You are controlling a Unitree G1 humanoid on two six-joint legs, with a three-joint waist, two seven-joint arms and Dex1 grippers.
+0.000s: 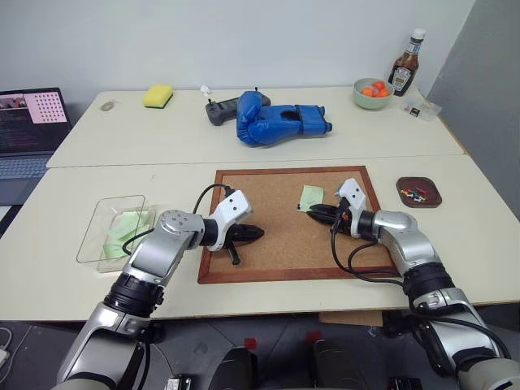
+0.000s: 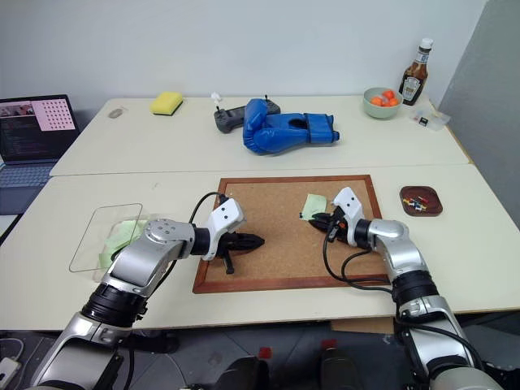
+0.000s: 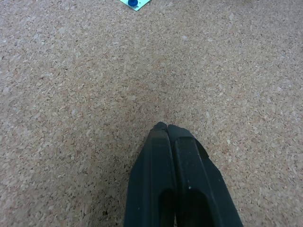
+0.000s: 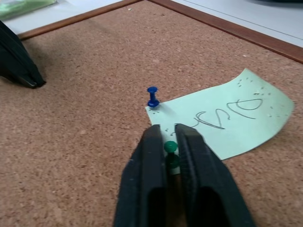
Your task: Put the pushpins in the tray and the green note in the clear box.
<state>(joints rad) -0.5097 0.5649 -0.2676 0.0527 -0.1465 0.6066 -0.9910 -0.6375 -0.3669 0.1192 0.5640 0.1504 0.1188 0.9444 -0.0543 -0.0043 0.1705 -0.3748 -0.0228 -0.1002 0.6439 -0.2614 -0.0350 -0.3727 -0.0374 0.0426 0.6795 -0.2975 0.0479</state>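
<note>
One corkboard point(image 1: 284, 223) on the worktop point(image 1: 487, 244); one clear box point(image 1: 114, 229) at left holding green paper; one tray point(image 1: 419, 192) at right with several pushpins. One green note point(image 4: 227, 120) still pinned: right wrist view reveals two pins, blue pushpin point(image 4: 152, 97) and green pushpin point(image 4: 170, 147). Right pincer point(image 4: 169, 142) clamped on the green one; left pincer point(image 3: 166, 128) together, empty

Right gripper point(image 1: 314, 211) sat at the green note point(image 1: 311, 196) on the corkboard point(image 1: 284, 236). Left gripper point(image 1: 258, 233) hovered mid-board, fingers together.
</note>
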